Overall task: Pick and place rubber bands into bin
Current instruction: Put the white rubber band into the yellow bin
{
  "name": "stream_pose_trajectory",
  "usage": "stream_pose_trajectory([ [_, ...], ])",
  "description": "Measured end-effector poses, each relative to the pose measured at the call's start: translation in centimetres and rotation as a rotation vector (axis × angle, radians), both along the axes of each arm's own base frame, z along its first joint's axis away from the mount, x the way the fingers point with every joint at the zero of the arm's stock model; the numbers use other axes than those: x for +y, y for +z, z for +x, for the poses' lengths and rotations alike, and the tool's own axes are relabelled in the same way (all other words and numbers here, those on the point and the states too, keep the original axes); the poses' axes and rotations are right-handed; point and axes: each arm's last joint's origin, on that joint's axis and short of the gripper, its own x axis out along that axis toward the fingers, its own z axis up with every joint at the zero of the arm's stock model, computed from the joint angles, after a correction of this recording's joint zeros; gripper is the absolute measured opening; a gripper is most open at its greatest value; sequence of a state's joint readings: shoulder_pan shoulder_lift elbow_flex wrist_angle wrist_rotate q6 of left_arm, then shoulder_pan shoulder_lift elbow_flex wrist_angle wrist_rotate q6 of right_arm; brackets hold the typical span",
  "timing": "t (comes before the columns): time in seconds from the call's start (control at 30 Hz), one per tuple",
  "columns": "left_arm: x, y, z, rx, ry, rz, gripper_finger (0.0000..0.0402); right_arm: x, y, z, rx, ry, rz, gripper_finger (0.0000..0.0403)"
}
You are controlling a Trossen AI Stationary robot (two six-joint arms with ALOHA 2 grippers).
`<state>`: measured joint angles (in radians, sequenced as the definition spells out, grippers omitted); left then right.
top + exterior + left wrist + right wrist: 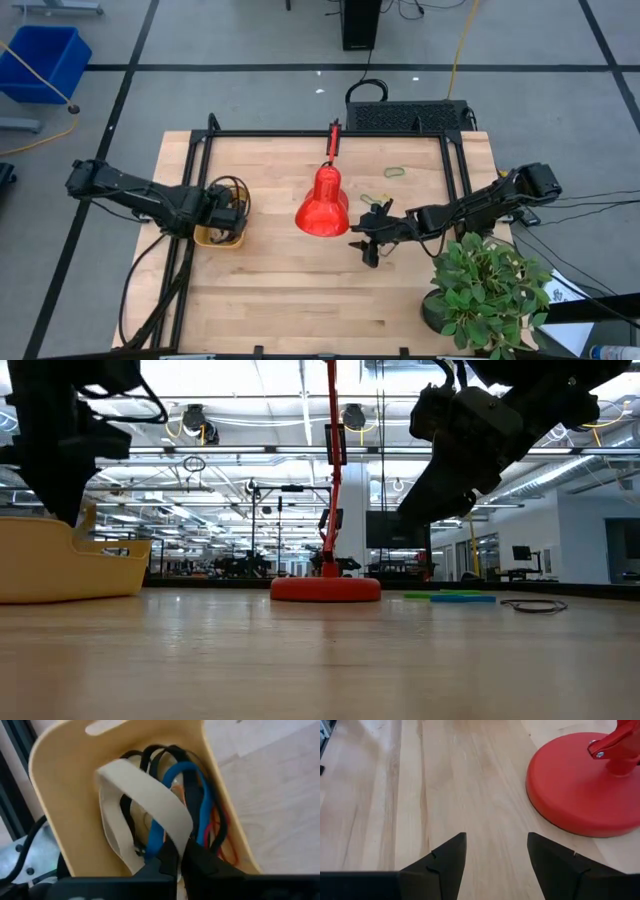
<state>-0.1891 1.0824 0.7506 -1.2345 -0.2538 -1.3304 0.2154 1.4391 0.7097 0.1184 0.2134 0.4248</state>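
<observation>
Left gripper [175,862] over glossy yellow bin [60,775], pinching flat cream band [150,800]; right gripper [495,857] spread wide near smooth red lamp [580,790].

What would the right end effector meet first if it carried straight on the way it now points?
Probably bare table: the open right end effector points over empty wood, with the red lamp base off to one side. Depth beyond is unclear.

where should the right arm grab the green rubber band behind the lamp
Come straight down from above with the open right gripper and pinch one strand of the green rubber band. It lies flat on the table, a thin loop with bare wood around it.
</observation>
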Motion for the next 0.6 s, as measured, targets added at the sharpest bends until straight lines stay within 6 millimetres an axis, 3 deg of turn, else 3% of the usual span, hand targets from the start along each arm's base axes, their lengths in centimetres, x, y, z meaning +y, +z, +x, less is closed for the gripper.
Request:
stream_pose_trajectory([
  [0.17,0.2,-1.1,0.0,0.021,0.005,0.013,0.0028,0.0,0.0,0.0,0.003,0.004,0.003,0.0207],
  [0.4,0.3,-1.1,0.0,0.022,-0.003,0.021,0.0012,0.3,-0.1,-0.1,0.015,0.025,0.005,0.0204],
  [0.6,0.3,-1.1,0.0,0.021,-0.004,0.02,0.002,0.2,-1.2,-1.2,0.176,0.067,-0.046,0.0203],
])
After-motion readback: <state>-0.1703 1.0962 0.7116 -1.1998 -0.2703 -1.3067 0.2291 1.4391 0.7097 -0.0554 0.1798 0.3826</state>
